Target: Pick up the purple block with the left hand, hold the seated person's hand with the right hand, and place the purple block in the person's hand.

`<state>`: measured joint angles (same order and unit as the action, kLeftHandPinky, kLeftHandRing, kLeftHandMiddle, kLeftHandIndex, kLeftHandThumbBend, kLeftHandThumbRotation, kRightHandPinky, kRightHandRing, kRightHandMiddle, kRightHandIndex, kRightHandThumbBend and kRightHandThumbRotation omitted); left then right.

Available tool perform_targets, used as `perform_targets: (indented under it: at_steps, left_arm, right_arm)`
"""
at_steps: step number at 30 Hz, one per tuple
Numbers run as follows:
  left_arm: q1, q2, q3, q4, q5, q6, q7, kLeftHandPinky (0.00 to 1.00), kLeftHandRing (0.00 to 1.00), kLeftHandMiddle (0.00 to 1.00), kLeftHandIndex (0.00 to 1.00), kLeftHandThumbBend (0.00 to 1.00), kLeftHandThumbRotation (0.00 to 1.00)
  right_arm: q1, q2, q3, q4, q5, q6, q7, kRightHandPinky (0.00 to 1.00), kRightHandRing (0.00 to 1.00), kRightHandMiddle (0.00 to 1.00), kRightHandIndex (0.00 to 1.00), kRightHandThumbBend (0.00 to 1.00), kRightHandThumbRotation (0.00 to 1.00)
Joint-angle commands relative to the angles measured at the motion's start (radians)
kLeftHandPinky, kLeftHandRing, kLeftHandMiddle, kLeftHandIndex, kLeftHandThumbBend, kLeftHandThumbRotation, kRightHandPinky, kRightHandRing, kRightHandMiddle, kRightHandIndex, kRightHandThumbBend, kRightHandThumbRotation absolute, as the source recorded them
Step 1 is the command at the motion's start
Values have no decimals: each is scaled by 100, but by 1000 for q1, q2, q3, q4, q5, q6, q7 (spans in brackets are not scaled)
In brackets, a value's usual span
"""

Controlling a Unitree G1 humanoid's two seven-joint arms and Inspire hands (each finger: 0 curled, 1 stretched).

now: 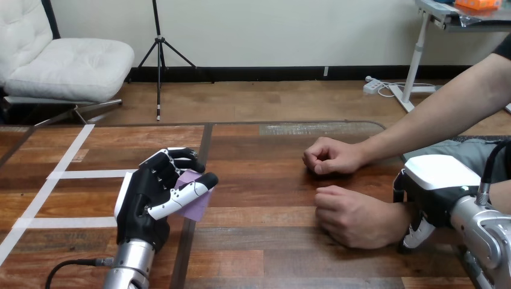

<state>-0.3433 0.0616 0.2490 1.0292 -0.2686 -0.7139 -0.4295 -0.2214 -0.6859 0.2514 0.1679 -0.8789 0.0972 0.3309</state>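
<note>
One purple block [194, 201] clasped by left hand [144, 201], right hand [437, 180] at wrist [395, 218]

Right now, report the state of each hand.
Left hand: shut on the purple block.
Right hand: shut on the person's wrist.

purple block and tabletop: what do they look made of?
Purple block: flat matte lilac faces, no glare, straight edges; probably foam or painted wood, can't tell which. Table: brown planks with visible grain and seams, soft sheen; wood or wood-look laminate. White strips on it look like matte tape.
</note>
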Motion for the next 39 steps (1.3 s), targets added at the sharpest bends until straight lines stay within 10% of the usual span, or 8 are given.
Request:
perform_targets:
  at_steps: [1,39]
  left_arm:
    - [-73,-21,-12,-45,-2,-2,-15,35,39,48,49,96,8]
    - [-111,-67,-50,-44,21,6,-3,36,40,48,49,96,9]
  right_arm:
    - [-18,-27,-52,-119,20,14,-1,32,41,48,49,80,0]
    - [-7,-38,-70,-287,20,39,49,26,34,43,49,80,0]
